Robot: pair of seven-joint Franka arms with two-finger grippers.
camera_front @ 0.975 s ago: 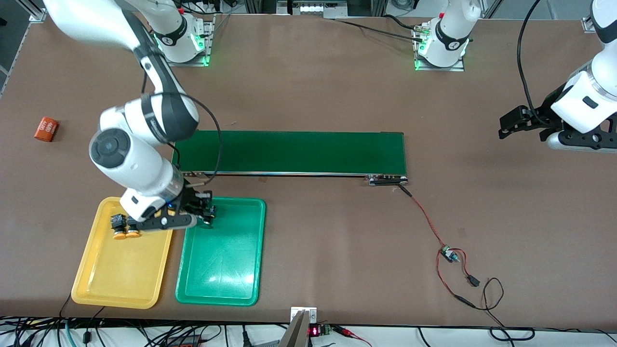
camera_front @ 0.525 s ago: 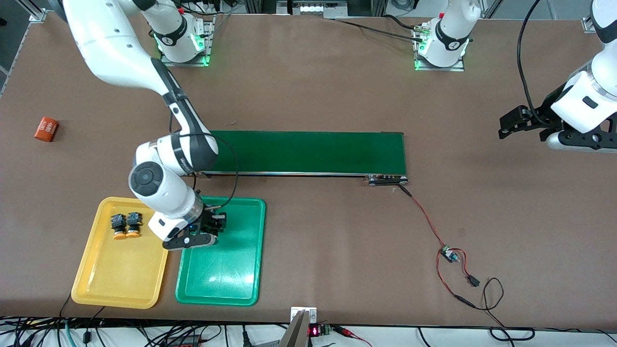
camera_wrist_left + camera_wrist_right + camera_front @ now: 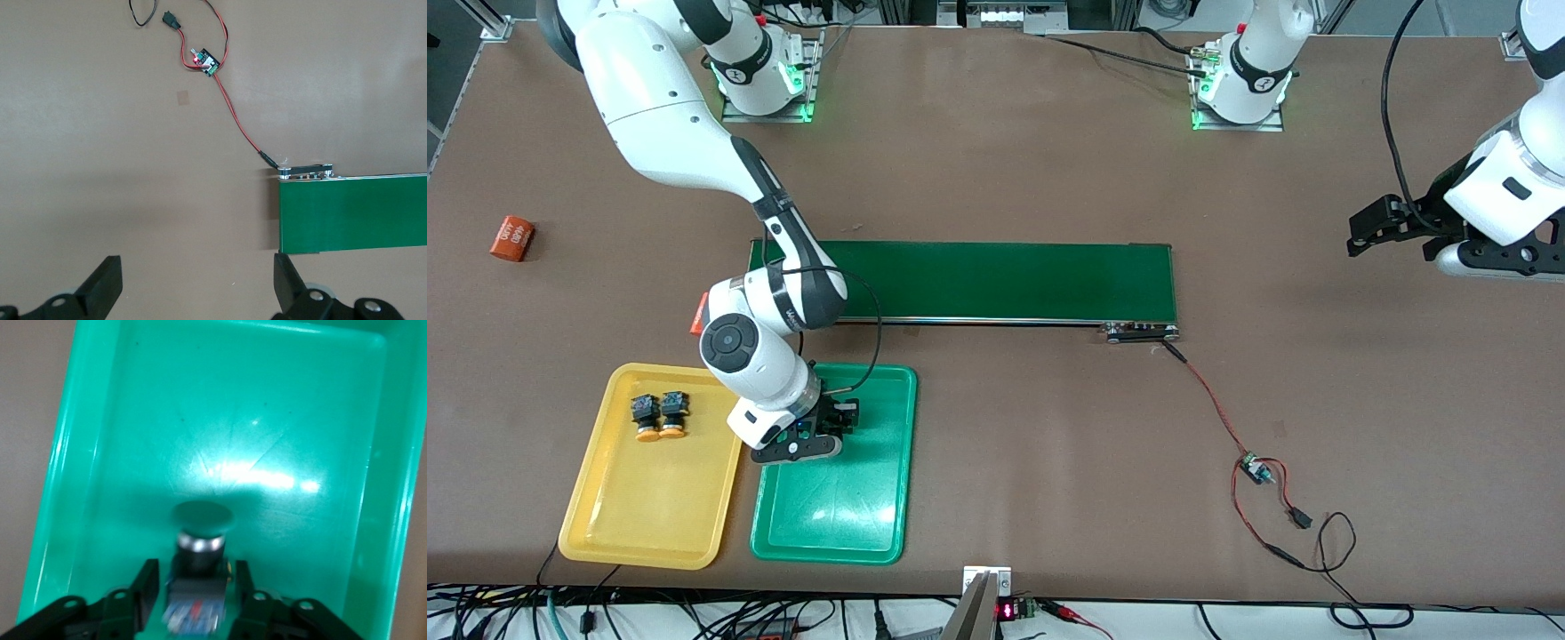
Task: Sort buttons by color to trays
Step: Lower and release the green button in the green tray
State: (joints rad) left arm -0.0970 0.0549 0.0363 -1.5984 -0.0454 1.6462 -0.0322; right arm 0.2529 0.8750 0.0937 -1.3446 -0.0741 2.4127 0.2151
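Lighting's pretty even and bright from overhead in the front view, and the brown desk [image 3: 1005, 178] looks matte with only faint pale patches. The green tray [image 3: 871, 524] throws back a soft white glare spot near its middle, and the right wrist view catches the same glare as a streaky starburst. That wrist view is a bit soft overall; the green-capped button [image 3: 202, 520] up close is blurry with a dark shadow around it. The left wrist view is crisp, and the conveyor belt [image 3: 353, 213] casts a thin shadow along its end.
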